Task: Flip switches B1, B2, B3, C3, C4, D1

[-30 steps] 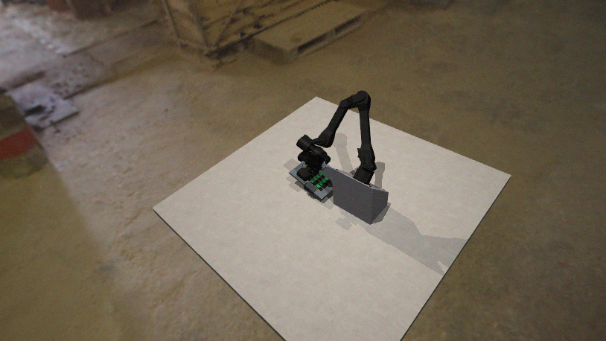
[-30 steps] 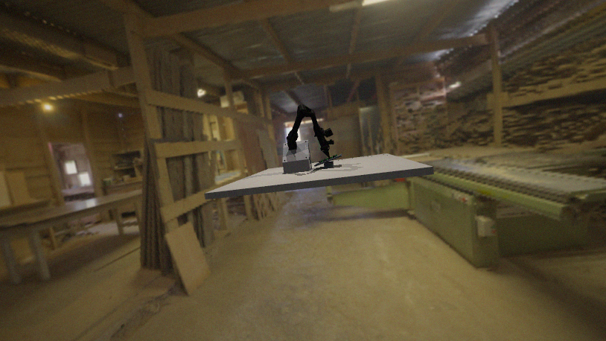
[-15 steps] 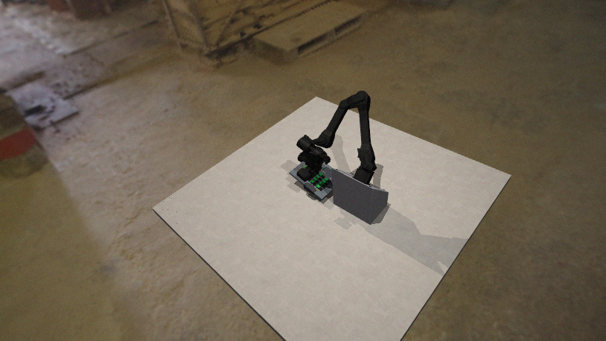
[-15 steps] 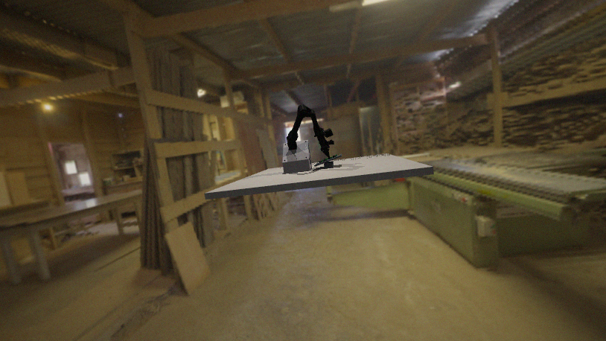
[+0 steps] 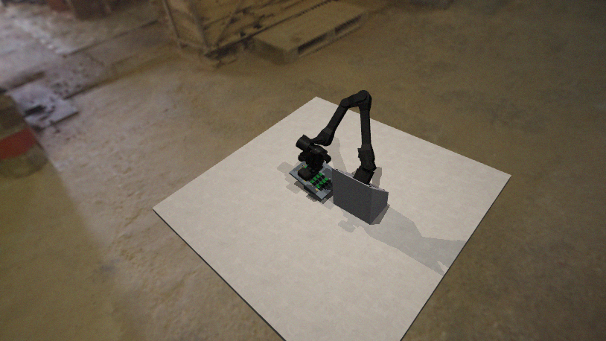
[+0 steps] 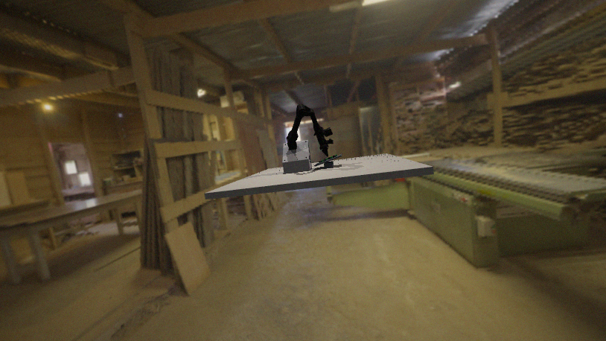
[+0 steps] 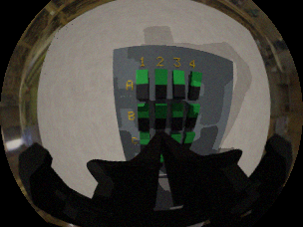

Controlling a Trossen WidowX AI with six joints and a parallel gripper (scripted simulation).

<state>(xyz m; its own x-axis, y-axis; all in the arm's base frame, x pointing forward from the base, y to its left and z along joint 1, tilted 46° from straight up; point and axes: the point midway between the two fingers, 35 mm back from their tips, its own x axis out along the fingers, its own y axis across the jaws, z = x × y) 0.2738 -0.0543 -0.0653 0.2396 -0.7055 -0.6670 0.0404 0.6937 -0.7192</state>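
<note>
The switch panel (image 5: 323,196) (image 7: 122,65) is a tilted grey board with green-and-black rockers. In the wrist view, B1 (image 7: 144,116), B2 (image 7: 160,111) and B3 (image 7: 176,116) show dark green far halves and black near halves. C3 (image 7: 175,137) and C4 (image 7: 188,137) show green beside the fingers. Which ends are raised is hard to tell. My gripper (image 6: 325,154) (image 7: 159,134) is shut and empty, its tips low over the panel around C2, just on the near side of B2. Contact cannot be made out. The fingers hide C2 and most of row D, including D1.
Row A, with A1 (image 7: 143,84) at its left end, lies beyond row B. B4 (image 7: 191,116) stands right of B3. The arm's grey base block (image 5: 353,196) (image 6: 296,164) stands close to the panel's near side on the pale table top (image 5: 254,254) (image 6: 359,171).
</note>
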